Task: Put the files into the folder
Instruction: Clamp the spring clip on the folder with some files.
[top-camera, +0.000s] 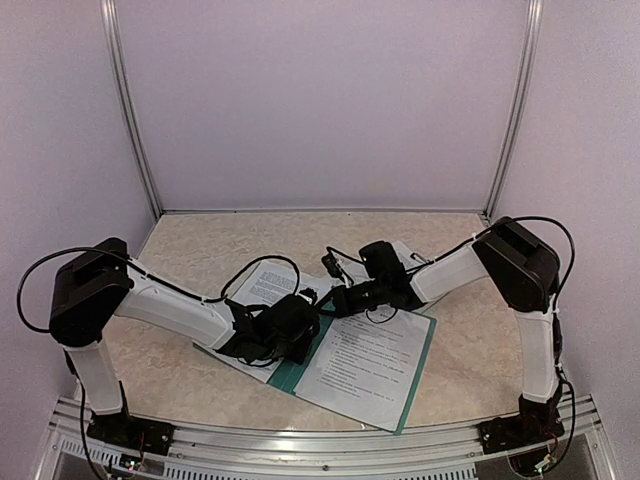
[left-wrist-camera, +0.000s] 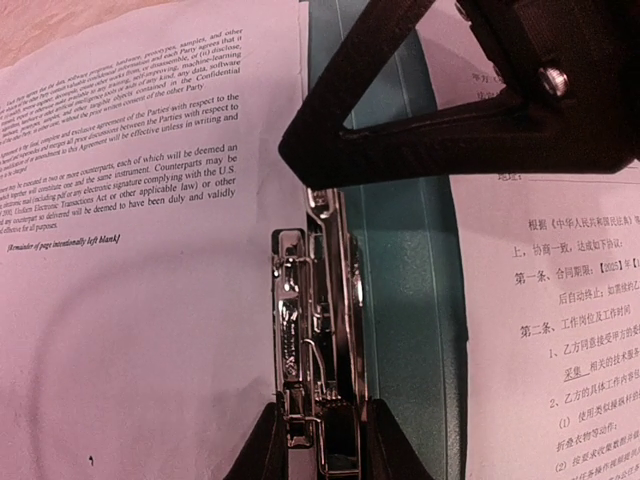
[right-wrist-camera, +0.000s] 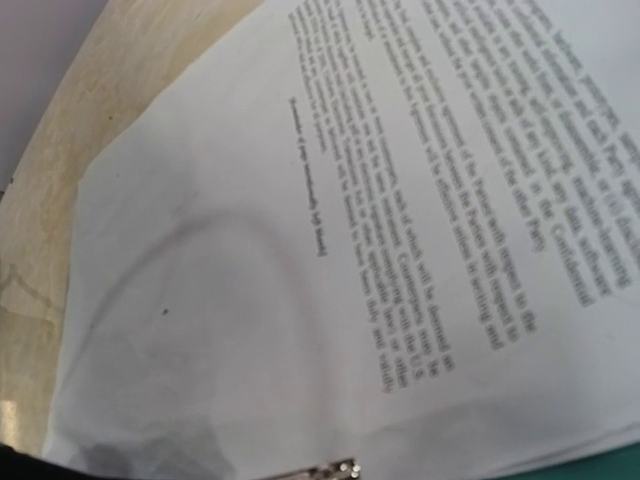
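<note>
The left gripper (left-wrist-camera: 325, 445) pinches the clip (left-wrist-camera: 310, 330) on the open folder (left-wrist-camera: 400, 250), and should lift it squarely while the right gripper (top-camera: 332, 299), grip unclear, slides the sheet (left-wrist-camera: 150, 260) left of those fingers underneath.

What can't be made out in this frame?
Left claw: tips cut by left wrist view's bottom edge; grip on clip unclear.
Right claw: outside its own view; too small overhead.
Folder: mostly covered by files.
Files' text: blurred in right wrist view.
</note>
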